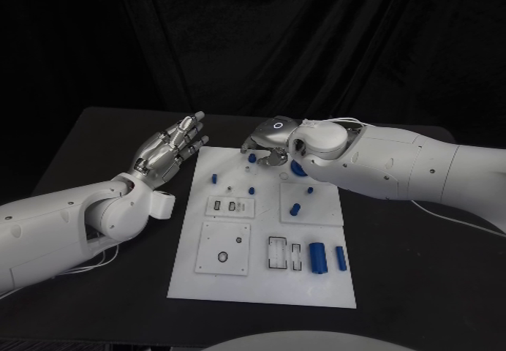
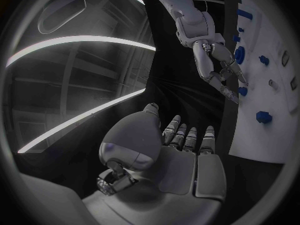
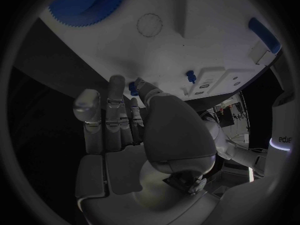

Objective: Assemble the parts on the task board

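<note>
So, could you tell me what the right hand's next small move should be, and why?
Probably lower the fingers onto the small blue peg and pinch it: the right hand hovers at the board's far edge, fingertips beside that peg, apparently holding nothing.

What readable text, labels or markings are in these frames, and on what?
"edu", partly cut off: on the white arm at the rim of the right wrist view.
No readable text on the task board or the blue parts.
</note>
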Robot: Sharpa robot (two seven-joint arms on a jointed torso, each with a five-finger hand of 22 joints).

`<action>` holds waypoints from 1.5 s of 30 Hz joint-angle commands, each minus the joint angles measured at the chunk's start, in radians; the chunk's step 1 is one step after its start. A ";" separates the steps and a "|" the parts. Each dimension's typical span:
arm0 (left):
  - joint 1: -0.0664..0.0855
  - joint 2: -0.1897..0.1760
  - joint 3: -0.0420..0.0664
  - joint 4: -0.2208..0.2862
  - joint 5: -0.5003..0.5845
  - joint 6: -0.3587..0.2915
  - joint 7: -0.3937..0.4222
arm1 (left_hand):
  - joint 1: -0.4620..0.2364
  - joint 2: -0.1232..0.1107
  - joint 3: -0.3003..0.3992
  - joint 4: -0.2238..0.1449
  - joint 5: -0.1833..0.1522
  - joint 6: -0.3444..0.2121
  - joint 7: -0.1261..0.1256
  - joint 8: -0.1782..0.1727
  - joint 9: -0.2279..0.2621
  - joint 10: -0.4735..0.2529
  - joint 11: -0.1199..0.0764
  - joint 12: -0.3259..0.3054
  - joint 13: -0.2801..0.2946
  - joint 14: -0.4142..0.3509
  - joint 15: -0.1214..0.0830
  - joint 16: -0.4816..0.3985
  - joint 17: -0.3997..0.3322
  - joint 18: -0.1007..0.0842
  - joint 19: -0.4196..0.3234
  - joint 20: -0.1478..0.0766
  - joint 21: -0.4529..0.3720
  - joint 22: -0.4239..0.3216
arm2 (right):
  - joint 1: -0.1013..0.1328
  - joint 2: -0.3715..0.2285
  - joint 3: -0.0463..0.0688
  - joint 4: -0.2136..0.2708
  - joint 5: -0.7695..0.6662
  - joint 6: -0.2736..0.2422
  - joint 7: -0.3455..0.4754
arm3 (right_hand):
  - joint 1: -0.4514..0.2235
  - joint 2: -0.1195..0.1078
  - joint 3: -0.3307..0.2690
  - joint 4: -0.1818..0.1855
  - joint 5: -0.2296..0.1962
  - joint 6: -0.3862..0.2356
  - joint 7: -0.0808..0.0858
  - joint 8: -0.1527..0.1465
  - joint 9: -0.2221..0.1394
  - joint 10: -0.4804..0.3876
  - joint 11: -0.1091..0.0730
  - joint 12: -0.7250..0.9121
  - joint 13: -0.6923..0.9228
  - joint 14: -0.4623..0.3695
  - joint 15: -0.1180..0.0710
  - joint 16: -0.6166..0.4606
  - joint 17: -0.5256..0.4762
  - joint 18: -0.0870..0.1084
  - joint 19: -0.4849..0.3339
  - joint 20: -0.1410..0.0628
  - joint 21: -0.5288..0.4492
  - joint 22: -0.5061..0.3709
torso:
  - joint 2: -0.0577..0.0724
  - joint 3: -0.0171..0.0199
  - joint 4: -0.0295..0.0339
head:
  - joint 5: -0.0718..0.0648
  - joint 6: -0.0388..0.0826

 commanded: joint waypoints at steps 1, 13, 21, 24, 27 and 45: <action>-0.001 -0.002 0.001 0.002 -0.001 0.013 0.019 | 0.008 -0.001 0.005 -0.002 0.006 0.003 0.002 0.004 0.001 -0.004 0.006 -0.006 0.000 -0.002 -0.004 -0.004 -0.001 0.019 -0.005 -0.001 0.001 -0.001 | -0.002 -0.009 0.002 0.007 -0.003 -0.060 -0.022 | 0.004 0.007 -0.006 -0.003 -0.003 0.002 0.000 0.000 -0.002 -0.005 0.001 0.005 0.004 -0.007 0.002 -0.004 -0.001 0.009 0.000 0.000 0.001 0.004 | -0.001 0.0011 -0.0005 | 0.003 0.000; -0.001 -0.023 0.001 0.006 -0.001 0.007 0.017 | 0.009 -0.001 0.006 -0.002 0.007 0.004 0.002 0.004 0.001 -0.005 0.006 -0.006 0.000 -0.002 -0.003 -0.004 -0.001 0.019 -0.005 0.000 0.001 -0.001 | 0.074 -0.168 0.007 0.174 -0.003 -0.166 -0.037 | 0.025 0.019 0.007 0.000 0.021 0.157 0.064 0.046 -0.008 0.216 -0.011 0.058 0.083 0.027 -0.008 0.014 0.032 0.004 0.037 -0.007 0.014 0.037 | -0.001 -0.0008 -0.0015 | 0.002 0.018; -0.002 -0.023 0.001 0.003 -0.001 -0.008 0.016 | 0.014 -0.003 0.012 -0.004 0.015 0.005 0.001 0.006 0.001 -0.003 0.006 -0.002 0.001 -0.002 0.005 -0.004 -0.001 0.019 -0.004 0.002 0.001 -0.001 | 0.107 -0.318 -0.011 0.271 0.055 -0.087 -0.054 | -0.004 0.023 -0.037 0.014 0.015 0.197 0.067 0.021 0.013 0.242 -0.038 0.959 0.925 0.050 -0.013 0.128 0.251 0.006 0.026 -0.013 -0.057 0.048 | 0.000 -0.0025 -0.0054 | -0.006 0.014; -0.002 -0.022 0.001 0.002 -0.001 -0.008 0.016 | 0.015 -0.003 0.014 -0.005 0.017 0.002 0.001 0.005 0.001 -0.003 0.007 -0.002 0.001 -0.002 0.007 -0.004 -0.001 0.019 -0.004 0.004 0.001 -0.001 | 0.099 -0.339 -0.016 0.273 0.106 -0.061 -0.064 | -0.045 0.020 -0.064 0.042 -0.002 0.183 0.102 0.009 0.014 0.431 -0.041 1.244 1.197 0.174 -0.018 0.467 0.709 -0.021 0.098 -0.020 0.091 0.158 | 0.001 -0.0006 -0.0039 | -0.014 0.013; -0.003 -0.024 0.001 0.003 -0.001 -0.009 0.013 | 0.017 -0.002 0.016 -0.005 0.019 0.001 0.002 0.005 0.000 -0.002 0.008 -0.001 0.001 -0.002 0.008 -0.004 -0.001 0.019 -0.004 0.005 0.002 -0.001 | 0.083 -0.358 -0.020 0.271 0.171 -0.041 -0.094 | -0.102 0.027 -0.112 0.070 -0.009 0.167 0.127 0.005 0.009 0.715 -0.037 1.513 1.494 0.296 -0.010 0.701 1.050 -0.039 0.115 -0.014 0.199 0.259 | 0.000 -0.0006 -0.0020 | -0.026 0.008; -0.004 -0.027 0.001 0.003 -0.001 0.005 0.007 | 0.020 -0.002 0.020 -0.006 0.024 -0.003 0.002 0.004 0.000 -0.003 0.010 -0.002 0.001 -0.002 0.011 -0.004 -0.001 0.019 -0.004 0.007 0.001 -0.001 | 0.017 -0.387 -0.024 0.284 0.235 -0.099 -0.127 | -0.146 0.013 -0.150 0.120 0.028 0.171 0.136 -0.003 -0.004 0.715 -0.039 1.513 1.494 0.296 -0.007 0.701 1.050 -0.080 0.242 -0.007 0.390 0.347 | -0.001 -0.0029 -0.0032 | -0.020 -0.008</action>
